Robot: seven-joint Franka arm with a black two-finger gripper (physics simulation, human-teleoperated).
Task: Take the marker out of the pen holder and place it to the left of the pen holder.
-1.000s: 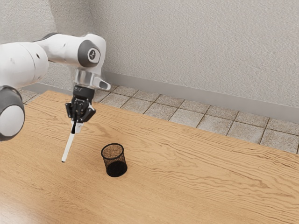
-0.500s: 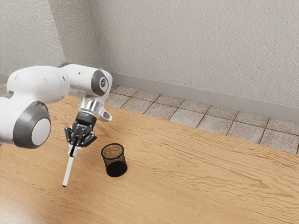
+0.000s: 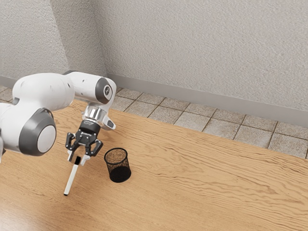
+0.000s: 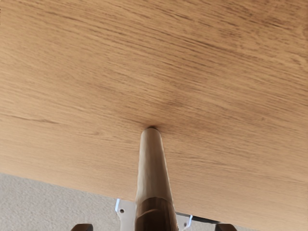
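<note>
Position: the marker [image 3: 71, 179] is standing outside the pen holder [image 3: 118, 166], beside it on the exterior view's left. It is leaning, its upper end nearer the pen holder and its lower end appearing to be touching the bench [image 3: 192, 183]. The pen holder is standing upright.

Fingers: the fingers [image 3: 86, 158] are standing apart around the marker's upper, dark end, near the pen holder. They are spreading wider than the marker and are not grasping it. In the wrist view, the marker is lying between them, with a gap on each side.

Step in hand: we are judging this to be the release, with the removal done and the placement nearly complete. We are not treating the marker as placed, since it is tilting rather than lying flat beside the pen holder.

Procedure: we are aiming to hold the fingers spread while the marker is settling, then to draw them back along its length, so that neither finger is dragging it. We are avoiding any sideways sweep towards the pen holder.

Caution: a slim, round marker is likely to be toppling and rolling once free. If it is rolling towards the pen holder or wedging against a finger, we are pausing the withdrawal and checking its rest.
</note>
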